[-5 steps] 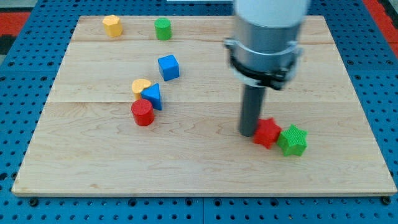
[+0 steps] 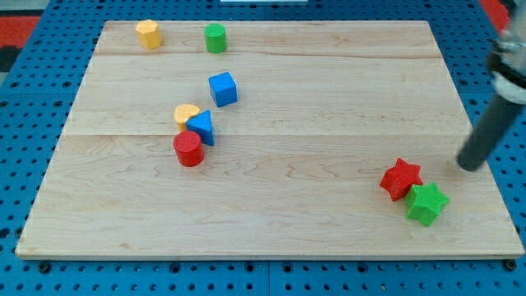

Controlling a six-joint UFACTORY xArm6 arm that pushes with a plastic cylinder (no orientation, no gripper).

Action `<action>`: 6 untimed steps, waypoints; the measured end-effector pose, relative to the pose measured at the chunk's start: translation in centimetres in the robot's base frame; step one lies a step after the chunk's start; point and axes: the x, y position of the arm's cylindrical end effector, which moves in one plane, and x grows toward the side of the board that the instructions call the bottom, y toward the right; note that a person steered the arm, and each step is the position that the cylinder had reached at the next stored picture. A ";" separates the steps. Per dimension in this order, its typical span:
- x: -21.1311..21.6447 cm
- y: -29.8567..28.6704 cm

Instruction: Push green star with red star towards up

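A red star (image 2: 400,178) lies on the wooden board (image 2: 271,214) at the lower right. A green star (image 2: 426,203) touches it on its lower right side. My tip (image 2: 469,168) stands to the right of the red star and above the green star, apart from both. The rod rises from it toward the view's upper right.
A red cylinder (image 2: 189,150), a blue triangle (image 2: 201,127) and a yellow heart (image 2: 186,113) cluster at the left centre. A blue cube (image 2: 223,89) sits above them. A yellow block (image 2: 148,34) and a green cylinder (image 2: 215,38) stand near the top edge.
The two stars have shifted to the right and slightly down. My tip has moved from the red star's left side to the right of both stars, and the arm has swung toward the view's right.
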 end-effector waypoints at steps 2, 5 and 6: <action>7.4 -2.1; 5.9 -10.7; 7.8 -19.9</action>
